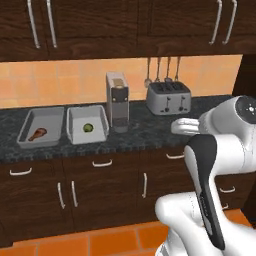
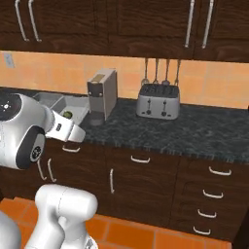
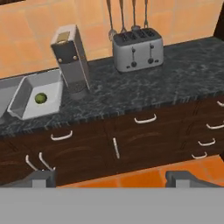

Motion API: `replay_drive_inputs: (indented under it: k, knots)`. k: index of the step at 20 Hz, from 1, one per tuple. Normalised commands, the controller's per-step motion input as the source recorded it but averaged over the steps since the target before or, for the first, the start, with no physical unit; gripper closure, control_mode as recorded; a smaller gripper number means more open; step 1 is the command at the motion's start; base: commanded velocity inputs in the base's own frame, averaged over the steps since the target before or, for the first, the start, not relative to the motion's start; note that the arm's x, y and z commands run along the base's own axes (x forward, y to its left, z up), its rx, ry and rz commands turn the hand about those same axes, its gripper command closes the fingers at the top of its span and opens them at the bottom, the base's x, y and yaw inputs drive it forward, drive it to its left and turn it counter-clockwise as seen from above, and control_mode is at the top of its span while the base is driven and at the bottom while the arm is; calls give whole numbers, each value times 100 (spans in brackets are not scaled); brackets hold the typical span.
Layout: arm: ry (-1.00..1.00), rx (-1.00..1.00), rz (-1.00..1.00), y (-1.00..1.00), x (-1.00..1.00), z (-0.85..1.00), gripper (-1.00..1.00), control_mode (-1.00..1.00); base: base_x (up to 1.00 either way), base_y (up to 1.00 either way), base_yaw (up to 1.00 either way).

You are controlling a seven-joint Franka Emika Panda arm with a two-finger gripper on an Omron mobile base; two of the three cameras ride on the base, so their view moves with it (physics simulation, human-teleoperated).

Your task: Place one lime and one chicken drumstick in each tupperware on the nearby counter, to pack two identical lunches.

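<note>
Nearest the hand camera, the two dark fingertips (image 3: 41,178) of the gripper (image 3: 111,178) are seen at the bottom of the hand view, set wide apart with nothing between them; the jaws are spread and empty. They are held out in front of the dark cabinet fronts (image 3: 131,140), above the orange tiled floor (image 3: 144,177), well short of the counter (image 3: 144,94).

In the left base view the arm is raised from the lower right, its black-striped link (image 1: 205,190) being tilted upward to a rounded white joint (image 1: 240,120), from which the wrist (image 1: 187,126) is turned toward the counter edge. In the right base view the wrist (image 2: 65,129) is seen reaching out from the left, level with the counter front.

Beyond the jaws and up to their left, a tupperware (image 3: 37,98) is seen on the counter, with a lime (image 3: 40,98) lying inside it. A second tupperware (image 1: 41,127) is set just beside it on its far left side, and a chicken drumstick (image 1: 37,134) is held in that one. A tall grey appliance (image 3: 72,59) stands just right of the lime's tray, ahead of the left fingertip. A silver toaster (image 3: 138,48) is placed farther back, roughly ahead of the gap between the jaws, with utensils (image 3: 127,15) hung on the wall above it.
</note>
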Motion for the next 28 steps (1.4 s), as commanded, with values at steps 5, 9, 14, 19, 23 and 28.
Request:
replay_drive_inputs:
  k: [5,9,14,19,23,28]
  knots:
    - [0,0,0,0,0,0,-100,100,0,-100,2]
    - [0,0,0,0,0,0,-100,100,-23,-100,5]
    - [0,0,0,0,0,0,-100,100,-78,-100,1]
    - [0,0,0,0,0,0,-100,100,-39,-100,4]
    - [0,0,0,0,0,0,-100,100,-1,-100,5]
    - [0,0,0,0,0,0,-100,100,0,-100,2]
